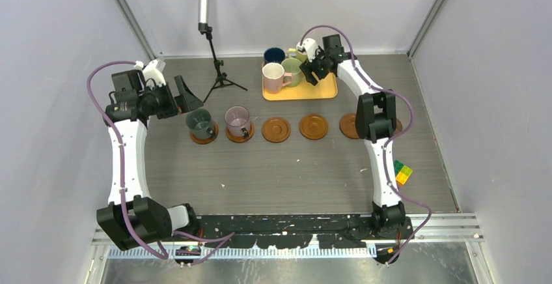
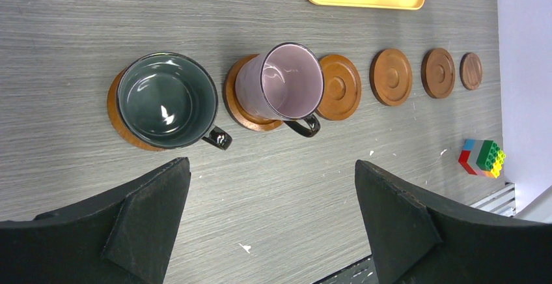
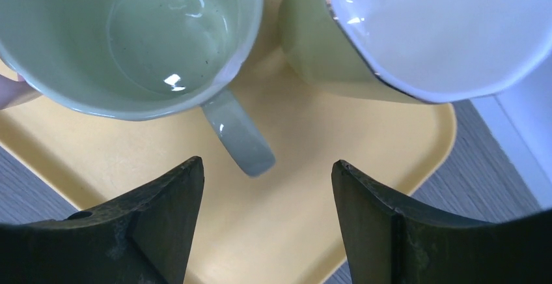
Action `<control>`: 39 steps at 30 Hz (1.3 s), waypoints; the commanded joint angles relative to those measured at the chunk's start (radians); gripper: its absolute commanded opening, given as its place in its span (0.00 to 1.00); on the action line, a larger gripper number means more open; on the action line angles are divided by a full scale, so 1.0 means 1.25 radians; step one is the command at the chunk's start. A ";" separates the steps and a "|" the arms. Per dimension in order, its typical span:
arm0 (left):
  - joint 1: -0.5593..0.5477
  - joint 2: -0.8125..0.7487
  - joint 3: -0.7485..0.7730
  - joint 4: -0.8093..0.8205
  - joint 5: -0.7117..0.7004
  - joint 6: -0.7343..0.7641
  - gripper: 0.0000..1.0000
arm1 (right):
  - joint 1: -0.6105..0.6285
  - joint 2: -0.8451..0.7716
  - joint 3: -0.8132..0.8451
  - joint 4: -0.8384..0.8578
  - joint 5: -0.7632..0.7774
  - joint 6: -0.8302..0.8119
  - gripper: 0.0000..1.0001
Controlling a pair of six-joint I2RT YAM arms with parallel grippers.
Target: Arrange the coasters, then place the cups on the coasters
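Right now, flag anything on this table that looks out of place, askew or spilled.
The multicoloured toy block stands out: it lies alone near the right edge of the table, apart from the coasters and cups. A few white specks dot the table. Nothing looks spilled or tipped over.

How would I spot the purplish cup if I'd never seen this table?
Find the row of brown coasters across the middle of the table. Two at its left end carry cups; the mauve cup is the inner one. Its neighbour, the dark green cup, is the only other cup in the row.
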 commanded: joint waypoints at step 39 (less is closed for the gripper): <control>0.008 -0.004 0.008 0.026 0.025 -0.008 1.00 | -0.014 -0.180 -0.121 -0.036 -0.164 0.036 0.15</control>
